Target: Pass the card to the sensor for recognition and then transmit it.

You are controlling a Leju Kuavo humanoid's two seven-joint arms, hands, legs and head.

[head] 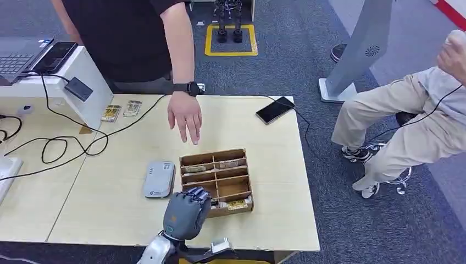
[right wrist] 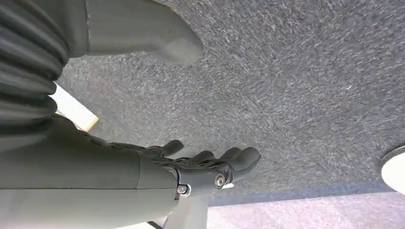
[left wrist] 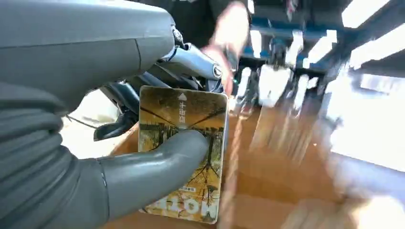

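Observation:
My left hand (head: pixel 187 213) hovers over the near-left corner of the wooden card box (head: pixel 233 187) on the table. In the left wrist view its thumb (left wrist: pixel 162 162) presses a yellow printed card (left wrist: pixel 191 143) against the darker fingers, so the card is held. The white card sensor (head: pixel 159 179) lies flat on the table just left of the box. A person's hand (head: pixel 186 116) hangs over the table beyond the box, fingers down. My right hand (right wrist: pixel 200 164) hangs over grey carpet with its fingers apart and nothing in it.
More cards (head: pixel 218 164) lie in the box's far slots. A black phone (head: pixel 275 109) sits at the table's far right, two card packs (head: pixel 121 111) far left. Black cables (head: pixel 66 144) loop across the left side. A seated person (head: pixel 406 121) is right of the table.

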